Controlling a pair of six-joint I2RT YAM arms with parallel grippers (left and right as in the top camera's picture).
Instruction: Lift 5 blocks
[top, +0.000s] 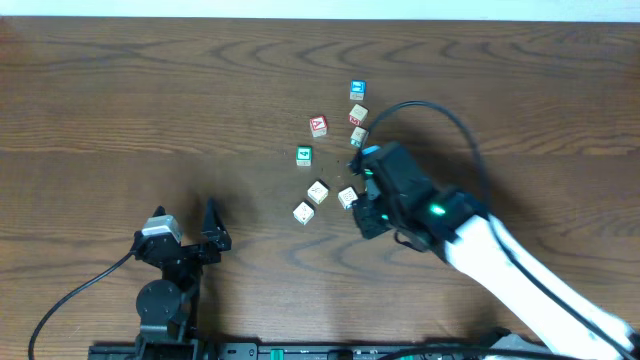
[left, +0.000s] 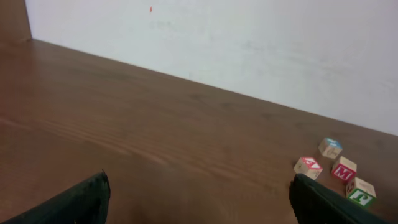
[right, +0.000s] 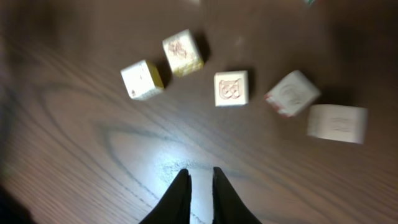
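Hovering tool: right gripper (right: 200, 171), over the table (right: 74, 162); height above the wood not clear from the wrist view.
Right fingers: all but pressed together, a thin slit between the tips, pinching nothing.
Blocks, bearing: all five cream blocks (right: 182, 52) lie ahead of the right fingertips, strung in a loose arc across the line of approach; none touches the fingers.
Nearest candidate: centre block (right: 231, 88), ahead of the slit and a shade to its right.
Flanks: two blocks ahead-left of the tips, two ahead-right; the far right one is blurred.
Long axis: none, since these are cubes. The centre block's faces look roughly square to the closing line of the fingers.
Left gripper (left: 199, 180): fingers spread wide, empty.
Left bearing: the cluster sits well ahead of it and off to its right, well apart.
Nearer arm: right, clearly.
Judgement: the next move likely takes the right gripper away to the right, clear of the blocks, leaving the centre block where it is.
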